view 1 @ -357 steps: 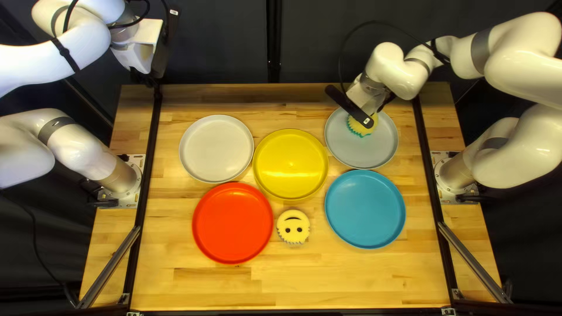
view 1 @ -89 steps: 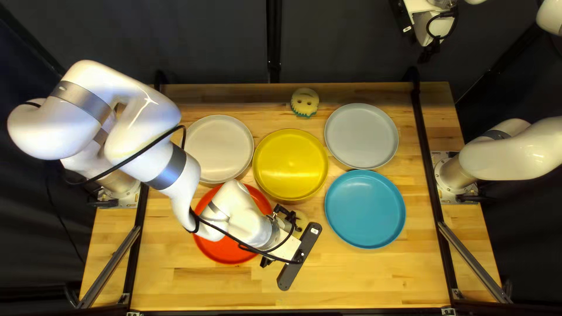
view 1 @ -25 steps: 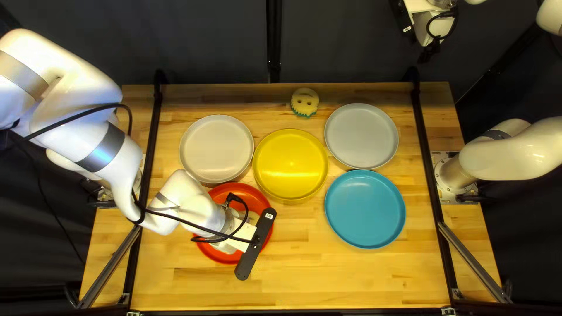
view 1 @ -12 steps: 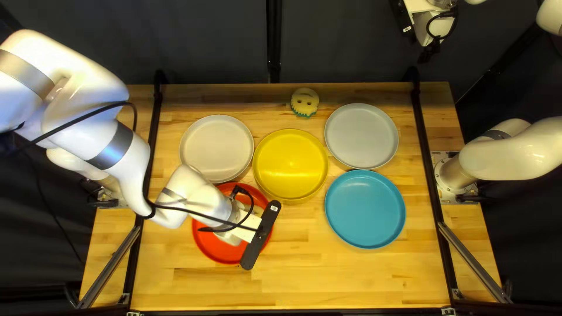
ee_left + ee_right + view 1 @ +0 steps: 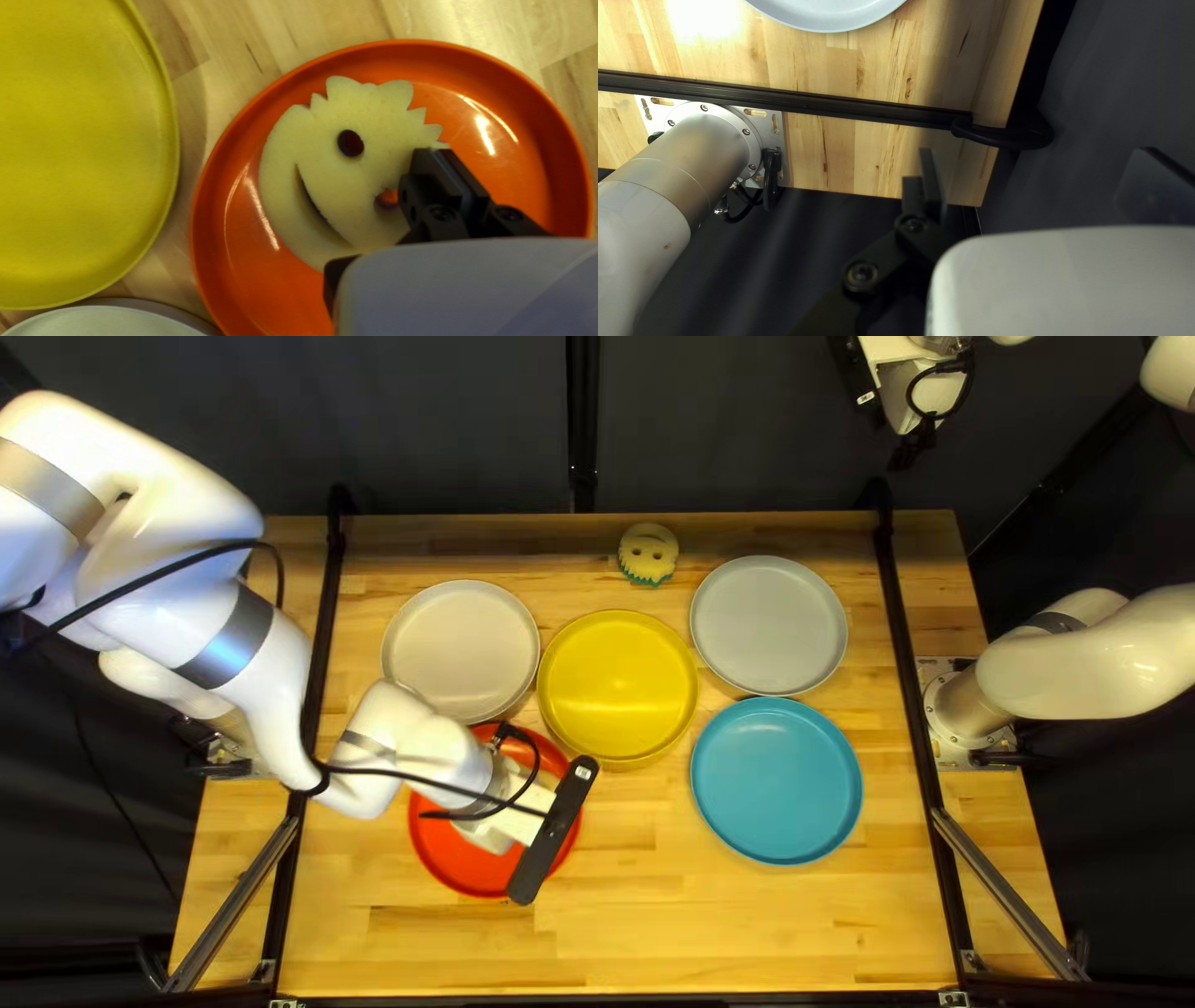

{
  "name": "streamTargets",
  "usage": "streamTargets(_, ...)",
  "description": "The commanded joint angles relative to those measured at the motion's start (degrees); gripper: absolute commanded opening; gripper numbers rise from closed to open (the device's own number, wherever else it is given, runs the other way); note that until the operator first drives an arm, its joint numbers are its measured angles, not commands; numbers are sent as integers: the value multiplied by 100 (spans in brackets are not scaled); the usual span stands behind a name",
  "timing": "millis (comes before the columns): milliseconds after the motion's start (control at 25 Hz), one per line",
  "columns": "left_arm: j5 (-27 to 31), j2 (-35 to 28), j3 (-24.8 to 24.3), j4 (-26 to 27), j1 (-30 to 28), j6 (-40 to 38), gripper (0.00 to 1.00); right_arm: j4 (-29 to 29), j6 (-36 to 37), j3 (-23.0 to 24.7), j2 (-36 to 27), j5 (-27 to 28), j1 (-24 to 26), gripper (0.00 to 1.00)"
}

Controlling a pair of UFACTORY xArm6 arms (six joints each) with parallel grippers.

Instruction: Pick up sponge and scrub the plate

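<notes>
Dark curtain point(image 5: 436, 423) behind, pale wood table point(image 5: 747, 921) before it, black rails point(image 5: 313, 685) down both sides. Plates, five: off-white point(image 5: 461, 651), yellow point(image 5: 619, 685) and grey point(image 5: 769, 625) across the farther part; red plate point(image 5: 448, 849) and blue plate point(image 5: 776, 780) nearer. Sponge point(image 5: 349, 186), one, cream, round, face cut with eyes and mouth (tufted hair included): lying over the red plate, face toward the left wrist camera, within the rim. Left gripper point(image 5: 501, 828), one, reaching over the red plate; its fingers are together at the sponge, overlapping the face beside one eye; whether any sponge is pinched between them, cannot tell. Second sponge point(image 5: 649, 550), one, with teal-green tufts, on the table near the far edge, between the yellow and grey plates. Right gripper point(image 5: 915, 451), one, raised by the curtain beyond the table's far edge; its fingers stand wide apart, nothing held. Right arm's base point(image 5: 707, 134), one, bolted to a metal mounting plate point(image 5: 766, 119) on the table.
</notes>
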State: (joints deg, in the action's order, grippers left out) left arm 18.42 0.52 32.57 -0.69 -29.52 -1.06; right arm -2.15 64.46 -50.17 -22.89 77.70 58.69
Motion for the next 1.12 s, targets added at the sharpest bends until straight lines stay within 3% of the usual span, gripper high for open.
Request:
streamTargets(40, -66, -3, -82, 70, -187, -160, 0, 0, 0, 0, 0, 0, 0, 100)
streamTargets(200, -125, 28, -106, 278, -35, 173, 0, 0, 0, 0, 0, 0, 0, 100)
streamTargets(440, -340, 214, -82, 934, 527, 1336, 0, 0, 0, 0, 0, 0, 0, 100)
streamTargets(640, -348, 265, -10, 1121, 761, 1738, 0, 0, 0, 0, 0, 0, 0, 100)
streamTargets(800, -314, 239, 10, 985, 672, 1539, 0, 0, 0, 0, 0, 0, 0, 100)
streamTargets(1120, -224, 123, -60, 531, -15, 411, 0, 0, 0, 0, 0, 0, 0, 100)
